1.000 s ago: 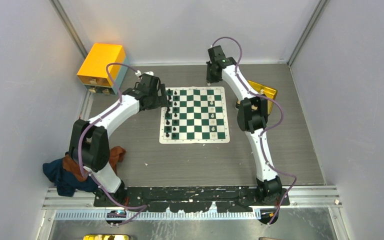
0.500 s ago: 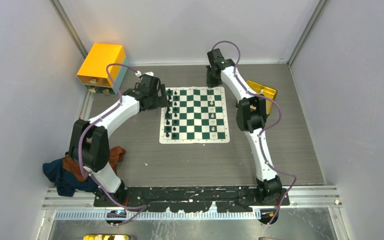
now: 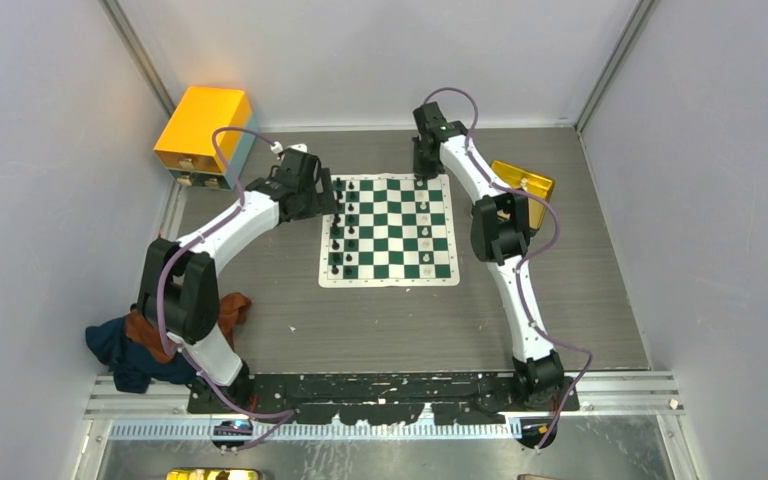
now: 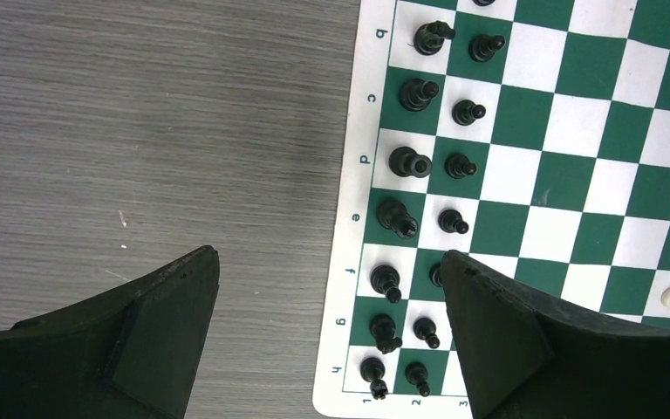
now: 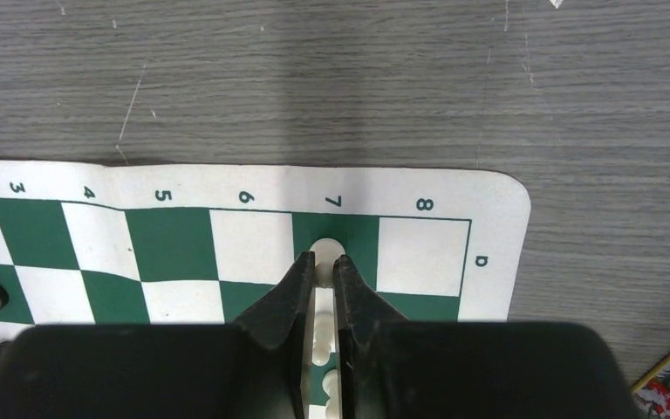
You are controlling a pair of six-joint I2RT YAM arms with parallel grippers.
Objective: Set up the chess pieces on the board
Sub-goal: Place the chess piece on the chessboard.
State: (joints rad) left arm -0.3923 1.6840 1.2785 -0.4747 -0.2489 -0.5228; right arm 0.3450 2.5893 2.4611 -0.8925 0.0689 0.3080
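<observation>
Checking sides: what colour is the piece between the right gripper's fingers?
Cream-white piece, clearest in the right wrist view.

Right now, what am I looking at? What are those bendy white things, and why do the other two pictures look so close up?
Those are two robot arms bolted to a table, setting up a chess game. The big picture comes from a camera above and behind them. The other two come from little cameras on each wrist, looking past that arm's own claw. On the table lies the green and white board, with black pieces lined up along one side. The left claw is open and holds nothing. The right claw is pinching a white piece over a green square near the board's corner. An orange box sits at the far left.
</observation>
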